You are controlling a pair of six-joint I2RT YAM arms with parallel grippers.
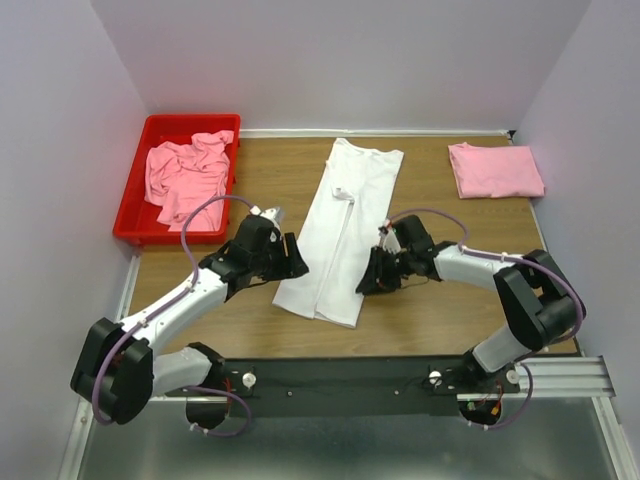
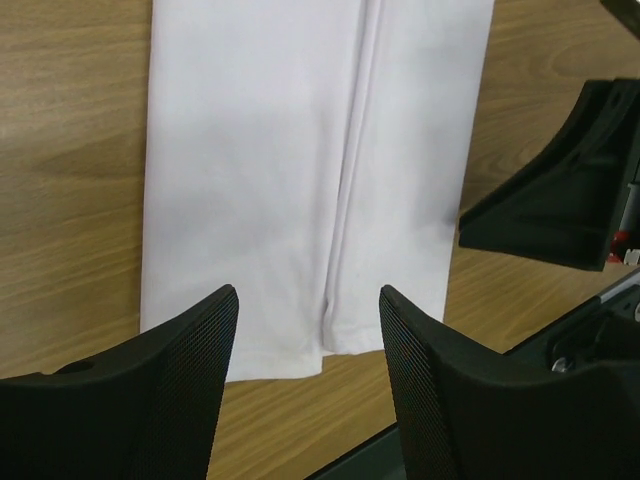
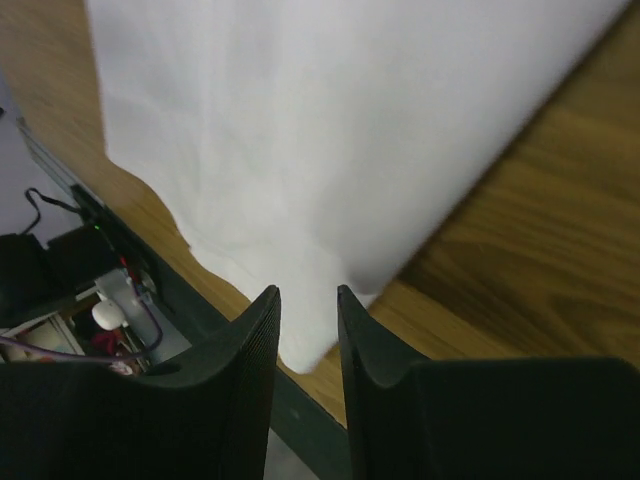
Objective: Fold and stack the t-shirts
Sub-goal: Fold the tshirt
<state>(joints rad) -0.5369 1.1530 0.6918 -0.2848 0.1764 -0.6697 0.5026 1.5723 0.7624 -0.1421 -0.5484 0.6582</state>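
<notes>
With the white t-shirt (image 1: 340,225) folded lengthwise, the wide-open left gripper (image 2: 308,300) and barely parted right gripper (image 3: 308,300), both empty, should next pinch its near corners.

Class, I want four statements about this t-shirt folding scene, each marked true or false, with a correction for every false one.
1. The long white cotton t-shirt lies flat on the wooden table between the two arms. True.
2. The red plastic bin is empty. False: it holds crumpled pink clothing.
3. The folded pink t-shirt sits near the table's far right corner. True.
4. The left tool is clamped shut on the white shirt. False: its fingers stand wide apart by the shirt's near hem.
</notes>
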